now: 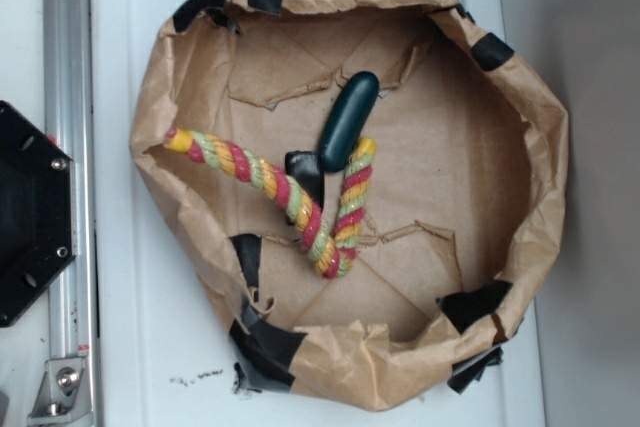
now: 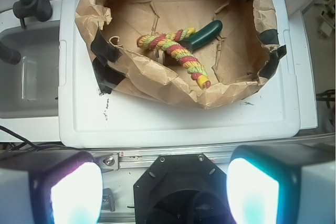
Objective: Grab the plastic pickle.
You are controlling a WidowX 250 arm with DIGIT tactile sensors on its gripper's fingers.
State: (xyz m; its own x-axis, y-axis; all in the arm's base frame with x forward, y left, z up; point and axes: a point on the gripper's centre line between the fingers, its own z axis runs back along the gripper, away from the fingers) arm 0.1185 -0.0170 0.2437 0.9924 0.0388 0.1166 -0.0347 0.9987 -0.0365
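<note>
Gripper (image 2: 165, 190) is wide open and holds nothing; the plastic pickle (image 1: 348, 120) looks hard and slippery, so grab its middle.

Small black block (image 1: 303, 173) mostly hidden under the rope (image 1: 290, 197) and pickle (image 1: 349, 120); in the wrist view it's barely a dark sliver. Hand (image 2: 164, 190): fingers (image 2: 68, 190) blown out, blurred, cropped by the bottom edge. Hand not visible in the exterior view. Black mount (image 1: 30, 212) cut off at left.
</note>
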